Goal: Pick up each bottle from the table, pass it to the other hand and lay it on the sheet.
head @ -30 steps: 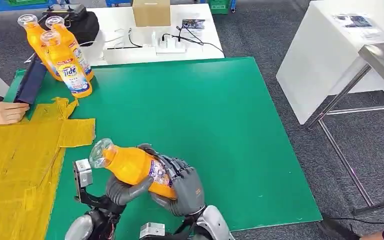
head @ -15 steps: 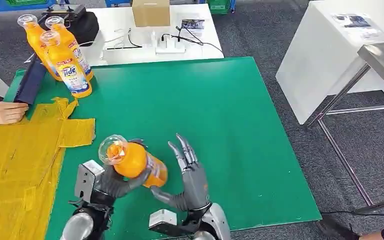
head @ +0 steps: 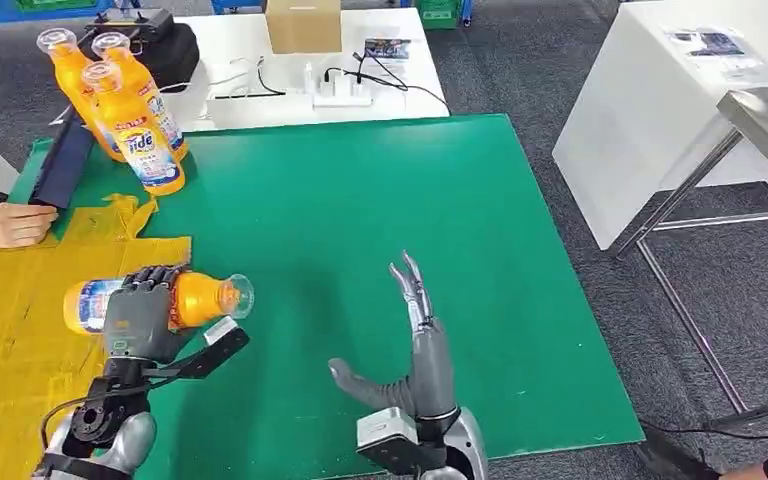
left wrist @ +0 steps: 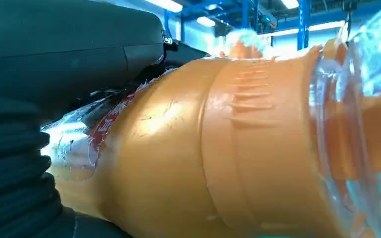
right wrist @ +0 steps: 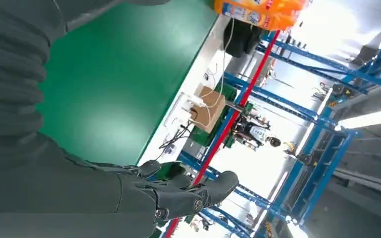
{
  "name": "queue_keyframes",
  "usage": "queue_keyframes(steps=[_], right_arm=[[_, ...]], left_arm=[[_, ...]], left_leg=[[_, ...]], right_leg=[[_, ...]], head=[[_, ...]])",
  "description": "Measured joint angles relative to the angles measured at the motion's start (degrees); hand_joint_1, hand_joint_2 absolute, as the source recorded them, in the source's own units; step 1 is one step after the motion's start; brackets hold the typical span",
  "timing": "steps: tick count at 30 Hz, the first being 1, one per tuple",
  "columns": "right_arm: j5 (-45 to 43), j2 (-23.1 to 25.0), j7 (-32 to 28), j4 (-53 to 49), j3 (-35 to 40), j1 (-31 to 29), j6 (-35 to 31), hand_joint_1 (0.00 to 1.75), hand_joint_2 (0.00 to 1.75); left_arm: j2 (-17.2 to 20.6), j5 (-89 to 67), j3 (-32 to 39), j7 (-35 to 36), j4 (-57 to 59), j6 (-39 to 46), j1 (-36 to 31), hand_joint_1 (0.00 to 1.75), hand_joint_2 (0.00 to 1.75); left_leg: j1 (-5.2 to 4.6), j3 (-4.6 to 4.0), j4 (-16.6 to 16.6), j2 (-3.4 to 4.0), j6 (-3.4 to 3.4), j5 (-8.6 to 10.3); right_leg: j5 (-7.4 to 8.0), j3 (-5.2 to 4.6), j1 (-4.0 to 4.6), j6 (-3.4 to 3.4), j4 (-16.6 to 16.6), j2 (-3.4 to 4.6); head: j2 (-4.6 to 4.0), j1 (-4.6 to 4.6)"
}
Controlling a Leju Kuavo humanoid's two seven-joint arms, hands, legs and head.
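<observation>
Three standing bottles (head: 125, 100) at the counter's (head: 380, 230) far left corner; sheet (head: 30, 330) on its left, held bottle (head: 160, 300) above the sheet's right edge

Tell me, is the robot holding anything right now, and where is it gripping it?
The left hand grips an orange bottle around its labelled body. The right hand holds nothing.

Head view: bright, even overhead light, sharp, shadows soft. Left wrist view: bottle (left wrist: 188, 163) pressed close against the left hand (left wrist: 39, 99), soft focus, glare patch on its orange side, clear cap end blurred; ceiling lamps beyond it. Right wrist view: background past the right hand (right wrist: 79, 193) blown out white, counter (right wrist: 114, 84) sheen.
</observation>
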Motion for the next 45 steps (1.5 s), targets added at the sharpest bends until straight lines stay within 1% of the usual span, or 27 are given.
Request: queue_keyframes(steps=[1, 3, 4, 5, 7, 11, 16, 20, 21, 22, 28, 33, 35, 38, 45], right_arm=[[-0.3, 0.0, 0.4, -0.3, -0.3, 0.1, 0.6, 0.0, 1.75], [-3.4, 0.1, 6.3, -0.6, -2.0, 0.0, 7.3, 0.0, 1.75], [-5.2, 0.1, 10.6, -0.4, -2.6, -0.2, 12.2, 0.0, 1.75], [-8.3, -0.4, 17.5, 2.2, -3.5, -2.3, 21.6, 0.0, 1.75], [-10.0, -0.9, 18.6, 8.0, -4.6, -6.0, 27.0, 0.0, 1.75], [-11.3, -0.8, 18.6, 16.2, -7.1, -12.2, 27.9, 0.0, 1.75], [-11.6, -0.6, 18.8, 20.5, -8.0, -14.5, 28.4, 0.0, 1.75], [-12.7, -0.5, 20.0, 23.2, -8.6, -16.8, 29.0, 0.0, 1.75], [-13.1, -0.5, 20.0, 23.6, -8.7, -17.4, 29.1, 0.0, 1.75], [-13.2, -0.3, 20.0, 23.9, -8.9, -17.8, 29.1, 0.0, 1.75], [-13.8, 0.0, 19.5, 24.5, -9.4, -17.3, 28.1, 0.0, 1.75], [-14.5, -0.1, 18.5, 20.8, -10.5, -13.2, 27.1, 0.0, 1.75], [-14.7, -0.1, 18.1, 19.1, -11.0, -11.9, 26.9, 0.0, 1.75], [-14.9, -0.1, 17.6, 15.8, -11.9, -9.5, 26.3, 0.0, 1.75], [-14.9, -0.2, 17.6, 11.8, -13.3, -6.8, 26.0, 0.0, 1.75]], left_arm=[[0.3, -1.2, 0.0, 0.6, 0.8, -0.3, -0.4, 1.75, 1.75], [1.1, -5.4, -0.2, 3.2, 4.8, -1.0, -2.5, 1.75, 1.75], [1.3, -6.6, -0.3, 4.0, 6.2, -0.9, -2.9, 1.75, 1.75], [1.7, -7.7, -0.4, 4.6, 9.9, -0.2, -4.7, 1.75, 1.75], [1.6, -7.9, -0.9, 4.8, 15.7, 0.9, -8.1, 1.75, 1.75], [1.6, -7.9, -2.0, 4.9, 24.2, 1.6, -13.8, 1.75, 1.75], [1.4, -7.9, -2.5, 5.3, 29.2, 2.1, -16.3, 1.75, 1.75], [1.2, -9.0, -3.9, 7.7, 33.1, 2.1, -18.6, 1.75, 1.75], [1.1, -9.1, -4.0, 8.1, 33.8, 2.1, -19.0, 1.17, 1.75], [1.1, -9.1, -4.3, 8.6, 34.5, 2.3, -19.2, 0.0, 1.75], [0.3, -8.9, -5.2, 9.0, 37.6, 3.9, -19.5, 0.0, 1.75], [-0.8, -5.3, -5.2, 6.7, 36.9, 4.4, -18.7, 0.0, 1.75], [-1.2, -2.8, -5.0, 4.7, 35.4, 4.9, -17.7, 0.0, 1.75], [-1.6, 2.2, -4.2, 1.4, 30.4, 6.4, -14.2, 0.0, 1.75], [-2.2, 4.4, -3.2, 0.2, 19.7, 10.0, -9.6, 0.0, 1.75]], left_leg=[[0.0, 0.0, 0.0, 0.01, 0.0, 0.0], [0.0, 0.01, 0.0, -0.01, -0.01, 0.01], [0.0, 0.0, 0.0, -0.01, -0.01, 0.01], [0.0, -0.01, 0.0, 0.08, 0.01, 0.08], [0.01, -0.05, 0.0, 0.12, 0.03, 0.25], [0.02, -0.06, 0.0, 0.05, 0.07, 0.35], [0.0, -0.07, 0.0, 0.06, 0.07, 0.35], [0.0, -0.17, 0.0, 0.05, 0.07, 0.35], [0.0, -0.17, 0.0, 0.05, 0.07, 0.35], [0.0, -0.17, 0.0, 0.05, 0.07, 0.35], [0.01, -0.18, 0.0, 0.03, 0.07, 0.34], [-0.02, -0.21, 0.0, 0.0, 0.08, 0.31], [-0.02, -0.2, 0.0, 0.01, 0.08, 0.31], [-0.02, -0.2, 0.0, 0.03, 0.08, 0.31], [-0.02, -0.21, 0.0, 0.03, 0.08, 0.31]], right_leg=[[0.01, -0.02, 0.0, 0.0, 0.0, 0.0], [0.03, 0.09, 0.01, -0.01, 0.0, 0.0], [0.06, 0.35, 0.01, -0.02, 0.0, 0.0], [0.17, 0.42, 0.01, -0.02, 0.0, 0.03], [0.32, 0.37, 0.02, -0.08, 0.0, 0.02], [0.35, 0.47, 0.02, -0.04, 0.1, -0.01], [0.36, 0.44, 0.0, -0.03, 0.1, 0.0], [0.36, 0.37, 0.01, -0.03, 0.1, -0.01], [0.36, 0.36, 0.01, -0.03, 0.1, 0.0], [0.36, 0.36, 0.01, -0.03, 0.1, 0.0], [0.35, 0.34, 0.01, -0.03, 0.1, -0.02], [0.33, 0.37, 0.0, -0.03, 0.0, -0.02], [0.33, 0.35, 0.0, -0.03, 0.0, -0.02], [0.33, 0.31, 0.0, -0.03, 0.0, -0.01], [0.33, 0.31, 0.0, -0.03, 0.0, -0.01]], head=[[0.0, -0.02], [0.0, 0.0], [0.0, 0.0], [0.0, -0.02], [0.0, 0.02], [0.0, 0.0], [0.0, 0.0], [0.0, 0.0], [0.0, 0.0], [0.0, 0.0], [0.0, 0.0], [0.0, 0.0], [0.0, 0.0], [0.0, 0.0], [0.0, 0.0]])
